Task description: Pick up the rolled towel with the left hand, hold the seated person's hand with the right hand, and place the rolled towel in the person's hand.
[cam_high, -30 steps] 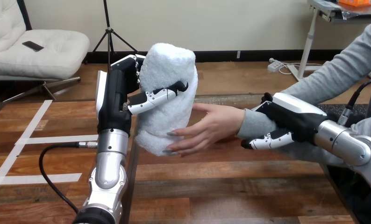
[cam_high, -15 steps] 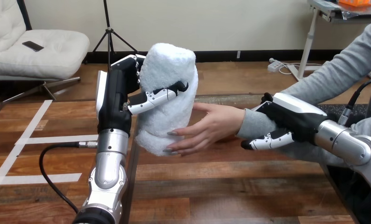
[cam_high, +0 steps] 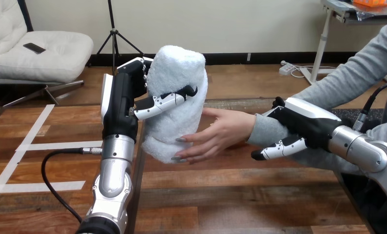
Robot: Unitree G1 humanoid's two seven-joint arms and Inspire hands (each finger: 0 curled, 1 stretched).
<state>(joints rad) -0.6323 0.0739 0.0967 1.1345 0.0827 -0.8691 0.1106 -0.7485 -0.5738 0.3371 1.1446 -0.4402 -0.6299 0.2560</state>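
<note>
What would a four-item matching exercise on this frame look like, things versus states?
Things:
1. rolled towel
2. left hand
3. right hand
4. person's hand

States:
A. closed round the grey-sleeved wrist
B. white, upright, raised
C. gripping the towel, thumb across its front
D. open, fingertips on the towel's lower part

Pairs: 1-B, 2-C, 3-A, 4-D
</note>
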